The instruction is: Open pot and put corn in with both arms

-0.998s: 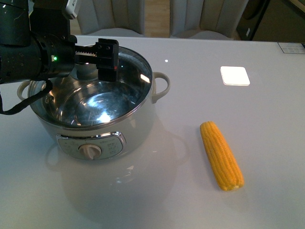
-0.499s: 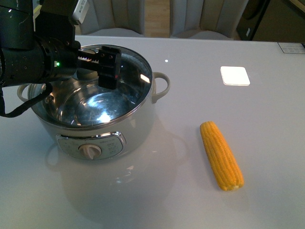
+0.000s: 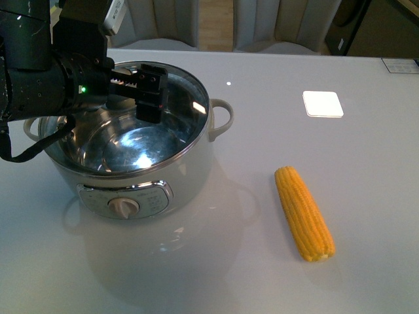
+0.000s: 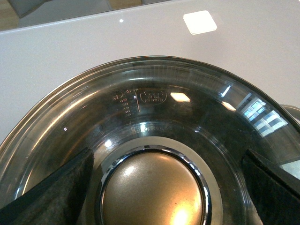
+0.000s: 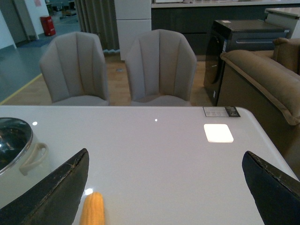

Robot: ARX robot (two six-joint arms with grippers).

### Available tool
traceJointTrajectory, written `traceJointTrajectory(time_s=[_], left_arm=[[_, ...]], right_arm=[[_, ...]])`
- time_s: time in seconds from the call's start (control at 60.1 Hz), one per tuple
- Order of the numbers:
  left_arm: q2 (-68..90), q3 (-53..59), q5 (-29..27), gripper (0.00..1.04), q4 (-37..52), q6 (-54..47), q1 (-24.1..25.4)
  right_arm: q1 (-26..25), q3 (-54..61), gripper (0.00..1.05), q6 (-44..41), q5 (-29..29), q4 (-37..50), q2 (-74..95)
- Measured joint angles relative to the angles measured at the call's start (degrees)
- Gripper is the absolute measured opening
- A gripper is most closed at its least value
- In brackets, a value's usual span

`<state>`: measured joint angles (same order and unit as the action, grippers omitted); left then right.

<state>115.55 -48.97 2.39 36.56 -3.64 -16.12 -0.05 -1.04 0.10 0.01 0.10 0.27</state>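
Note:
The cream-white pot (image 3: pixel 190 176) stands at the table's left, with a glass lid (image 3: pixel 186 98) on it. My left gripper (image 3: pixel 151 97) hangs low over the lid's middle. In the left wrist view the left gripper (image 4: pixel 168 151) is open, its black fingers (image 4: pixel 56 187) standing on either side of the lid's bronze knob (image 4: pixel 154 187) without touching it. The yellow corn (image 3: pixel 304 212) lies on the table to the right of the pot. My right gripper (image 5: pixel 165 152) is open above the table, with the corn's tip (image 5: pixel 93 209) by one finger and the pot (image 5: pixel 18 159) off to the side.
A white square patch (image 3: pixel 323 103) lies on the table's far right side. Grey chairs (image 5: pixel 159 65) stand behind the table's far edge, with a brown sofa (image 5: pixel 262 89) beyond the right edge. The pot's dial (image 3: pixel 124 208) faces me.
My left gripper has come down a little and slightly to the right over the lid. The corn and the pot have not moved.

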Motion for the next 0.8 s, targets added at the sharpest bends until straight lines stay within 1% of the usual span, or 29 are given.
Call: traceJointTrajectory(time_s=[0.033, 0.083, 0.15, 0.266, 0.299, 0.798], left_arm=[[0.02, 0.00, -0.09, 0.85, 0.13, -0.02, 0.00], [0.02, 0.00, -0.31, 0.73, 0.22, -0.04, 0.00], [0.02, 0.00, -0.57, 0.62, 0.28, -0.07, 0.00], [0.02, -0.02, -0.63, 0.48, 0.59, 0.72, 0.24], [0.02, -0.02, -0.74, 0.45, 0.59, 0.63, 0.26], [-0.04, -0.02, -1.27, 0.45, 0.98, 0.42, 0.20]], right_arm=[[0.00, 0.00, 0.96, 0.02, 0.02, -0.02, 0.00], [0.00, 0.00, 0.96, 0.02, 0.02, -0.02, 0.00], [0.00, 0.00, 0.96, 0.02, 0.02, 0.00, 0.00], [0.00, 0.00, 0.96, 0.02, 0.02, -0.02, 0.00], [0.00, 0.00, 0.96, 0.02, 0.02, 0.00, 0.00], [0.00, 0.00, 0.96, 0.00, 0.02, -0.02, 0.00]])
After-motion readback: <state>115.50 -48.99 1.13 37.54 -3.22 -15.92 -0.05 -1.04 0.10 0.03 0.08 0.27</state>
